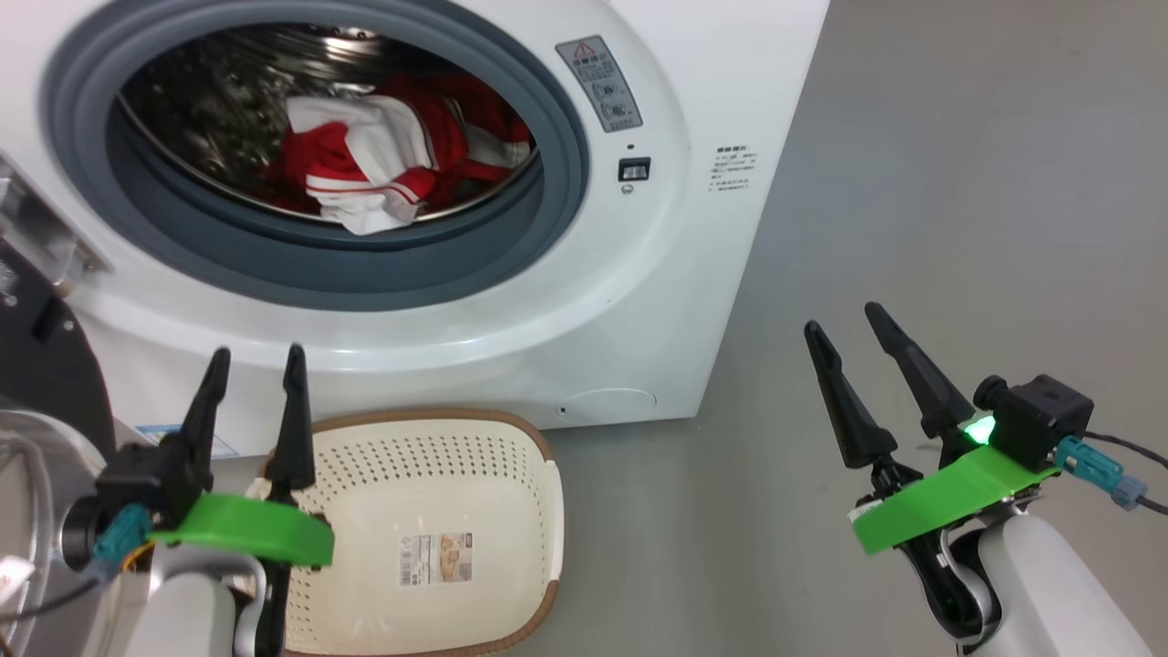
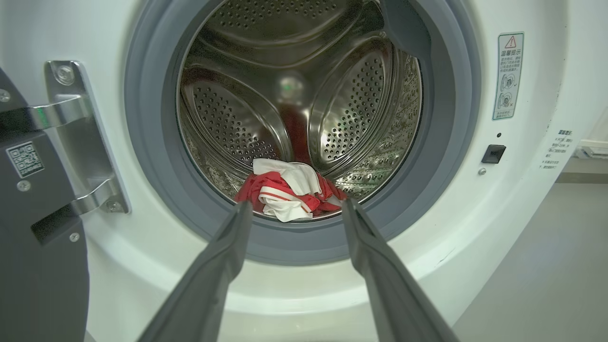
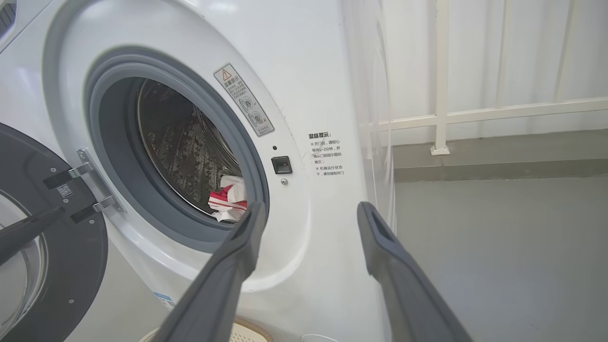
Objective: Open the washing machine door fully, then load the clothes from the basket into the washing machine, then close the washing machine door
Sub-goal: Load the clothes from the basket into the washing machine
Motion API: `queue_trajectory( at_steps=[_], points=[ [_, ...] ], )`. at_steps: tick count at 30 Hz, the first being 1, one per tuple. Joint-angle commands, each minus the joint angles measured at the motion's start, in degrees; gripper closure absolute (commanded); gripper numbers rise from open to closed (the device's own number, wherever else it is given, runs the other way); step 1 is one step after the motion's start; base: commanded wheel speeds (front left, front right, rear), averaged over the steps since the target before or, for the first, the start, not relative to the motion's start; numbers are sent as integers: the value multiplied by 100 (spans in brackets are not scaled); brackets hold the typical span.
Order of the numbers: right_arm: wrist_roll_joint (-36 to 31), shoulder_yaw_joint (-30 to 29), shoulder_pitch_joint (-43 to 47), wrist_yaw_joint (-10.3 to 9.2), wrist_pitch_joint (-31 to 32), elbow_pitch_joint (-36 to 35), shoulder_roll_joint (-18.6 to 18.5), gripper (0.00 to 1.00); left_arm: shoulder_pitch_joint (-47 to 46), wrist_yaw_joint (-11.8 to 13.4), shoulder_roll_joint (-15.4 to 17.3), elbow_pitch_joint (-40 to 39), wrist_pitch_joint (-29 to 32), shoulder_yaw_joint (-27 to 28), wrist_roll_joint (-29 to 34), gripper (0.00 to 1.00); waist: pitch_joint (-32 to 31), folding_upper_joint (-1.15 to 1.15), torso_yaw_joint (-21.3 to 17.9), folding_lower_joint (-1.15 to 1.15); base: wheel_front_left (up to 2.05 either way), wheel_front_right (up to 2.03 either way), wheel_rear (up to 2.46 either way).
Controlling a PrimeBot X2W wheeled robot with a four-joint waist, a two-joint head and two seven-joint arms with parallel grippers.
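Nearest, at 8 and 4 o'clock, the left gripper and right gripper are spread wide, holding nothing. At 6 o'clock, the basket is empty. Beyond, at 11 o'clock, the clothes lie inside the washing machine. The washing machine door hangs open at 9 o'clock, so apparently only closing is left.

The left gripper stands at the near left, its two dark fingers spread apart, pointing up and away, holding nothing. The right gripper stands at the near right, fingers likewise parted and empty, leaning slightly leftward. Both pale forearms rise from the near edge, green brackets at the wrists.
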Motion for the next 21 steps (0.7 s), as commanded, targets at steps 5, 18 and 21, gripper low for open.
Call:
queue_trajectory(
  at_steps=[5, 18, 21],
  points=[
    [29, 109, 251, 9, -27, -120, -60, 0, 601, -31, 55, -619, -29, 331, 42, 0, -353, 0, 159, 0, 0, 0, 0],
    [40, 101, 625, 9, -27, -82, -120, 0, 1657, 21, -53, -1222, -29, 548, 67, 0, -751, 0, 220, 0, 0, 0, 0],
    [43, 82, 703, 9, -27, -66, -142, 0, 1814, 51, -82, -1313, -29, 595, 73, 0, -813, 0, 239, 0, 0, 0, 0]
  ],
)
